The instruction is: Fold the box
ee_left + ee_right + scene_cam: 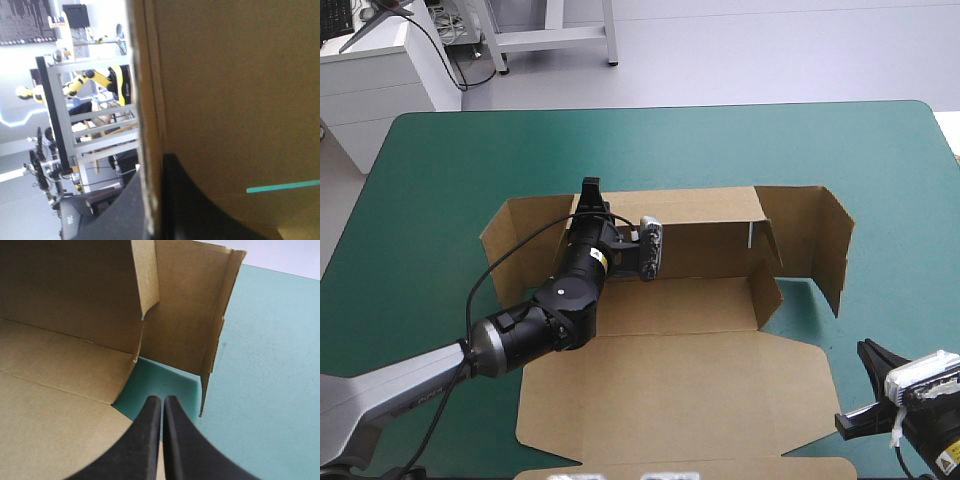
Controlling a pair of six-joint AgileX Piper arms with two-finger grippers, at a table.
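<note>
**Left pincer clamped on the box's back wall**

We see the brown box [670, 385] in the middle of the worktop [430, 170], on the teal-green cover. It is partly built: a wide panel lies flat on the near side, and the back wall [705, 215] stands upright along the far side. At the left end, a side flap [520, 235] is partly raised.

Just right of that flap, the left pincer [590, 192] reaches across the box floor to the top edge of the back wall. In its wrist view the board's edge runs between the two black fingers [200, 205], which are all but closed on it.

Further right, the end flaps [830, 245] stand up, bent round the corner. The right pincer [162, 400] is near the worktop's near right corner, just beside the right end of the flat panel. Its fingers are pressed together with nothing between them, and bare cover lies ahead of the tips.
</note>
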